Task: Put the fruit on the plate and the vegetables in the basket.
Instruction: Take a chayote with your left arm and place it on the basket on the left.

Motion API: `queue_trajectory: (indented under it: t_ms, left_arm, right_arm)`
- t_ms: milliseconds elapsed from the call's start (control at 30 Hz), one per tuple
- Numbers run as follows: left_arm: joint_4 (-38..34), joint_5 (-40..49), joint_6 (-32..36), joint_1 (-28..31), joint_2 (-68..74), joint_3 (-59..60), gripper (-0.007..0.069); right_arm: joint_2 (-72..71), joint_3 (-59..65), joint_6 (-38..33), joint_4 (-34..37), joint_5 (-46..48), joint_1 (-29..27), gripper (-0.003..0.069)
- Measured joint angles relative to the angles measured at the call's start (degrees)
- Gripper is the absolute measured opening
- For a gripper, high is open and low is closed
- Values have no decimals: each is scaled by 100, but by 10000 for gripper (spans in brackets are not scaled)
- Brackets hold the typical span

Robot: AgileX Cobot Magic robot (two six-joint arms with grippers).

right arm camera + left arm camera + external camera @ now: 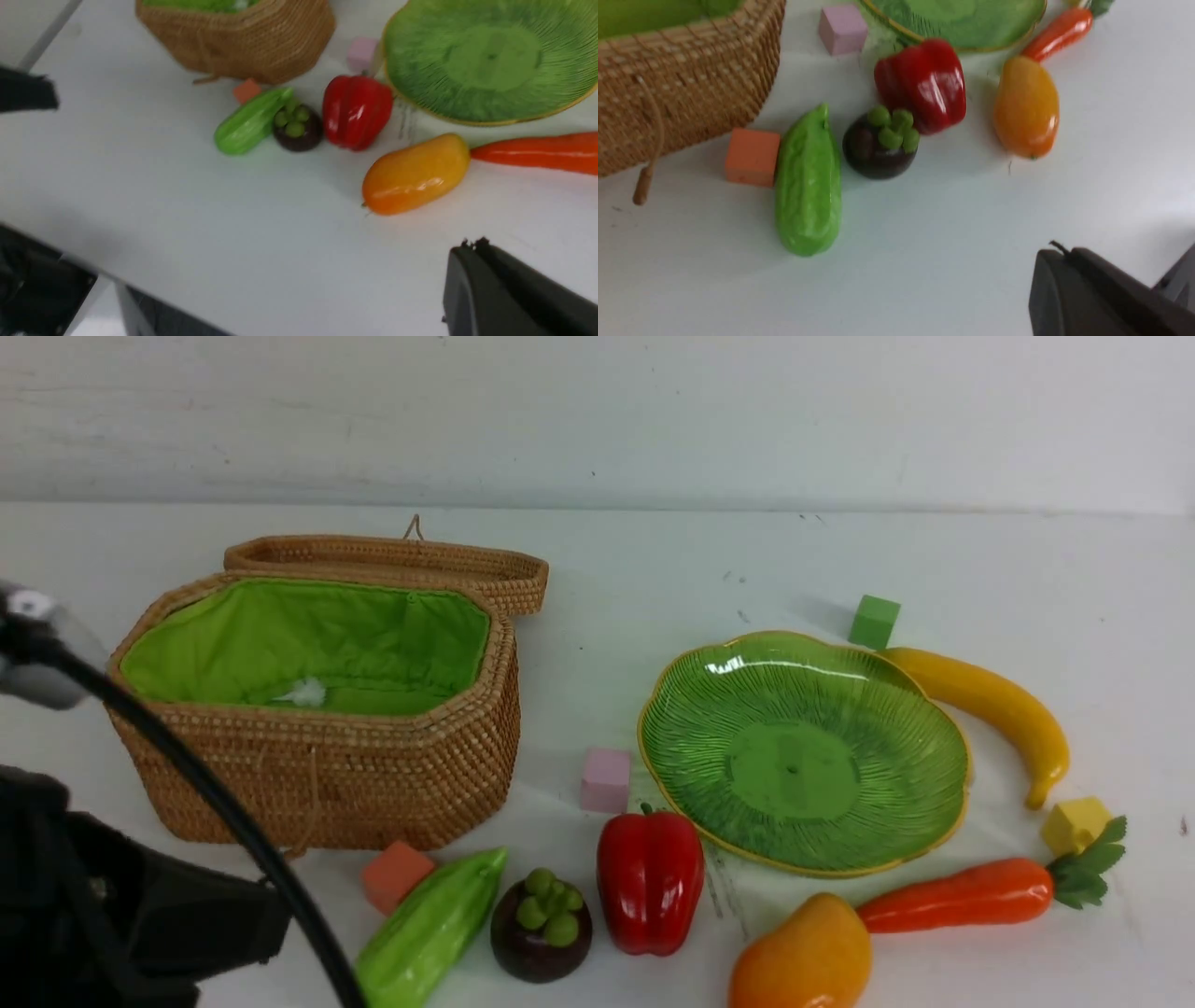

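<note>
The open wicker basket [317, 775] stands at the left and holds none of the toys. The green plate [803, 747] at the right is bare. The banana [990, 705] lies beside the plate's far right rim. Along the front lie the green gourd [429, 929], mangosteen [541, 929], red pepper [651, 882], mango [803, 957] and carrot [962, 894]. My left gripper [1057, 252] is shut on nothing over bare table, apart from the gourd and mangosteen. Short of the mango [416, 175], my right gripper [472, 245] is also shut and holds nothing.
Small cubes lie about: green [875, 621] behind the plate, pink [606, 780] between basket and plate, orange [396, 875] touching the gourd, yellow [1074, 824] by the carrot's leaves. My left arm's black body [140, 915] and cable fill the lower left. The table's front edge [140, 280] is near.
</note>
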Motion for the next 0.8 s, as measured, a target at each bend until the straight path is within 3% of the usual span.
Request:
queue_trajectory:
  t_ms: [133, 300, 567, 700, 800]
  left_arm:
    - [703, 175, -561, -718, 693, -246, -13]
    - [1576, 179, -1230, -1608, 1342, -308, -13]
    - [2194, -419, -1759, -1691, 2131, -319, -6]
    - [2325, -788, -1799, -1691, 2672, -319, 116]
    - [2573, -1021, -2018, -1691, 3143, -319, 281]
  right_arm:
    - [111, -435, -100, 31, 315, 512, -13]
    - [124, -487, -353, 59, 385, 733, -7]
    - [149, -487, -969, 330, 34, 746, 0]
    - [148, -487, -1068, 386, -69, 746, 1]
    - [155, -487, -1089, 419, -69, 746, 2]
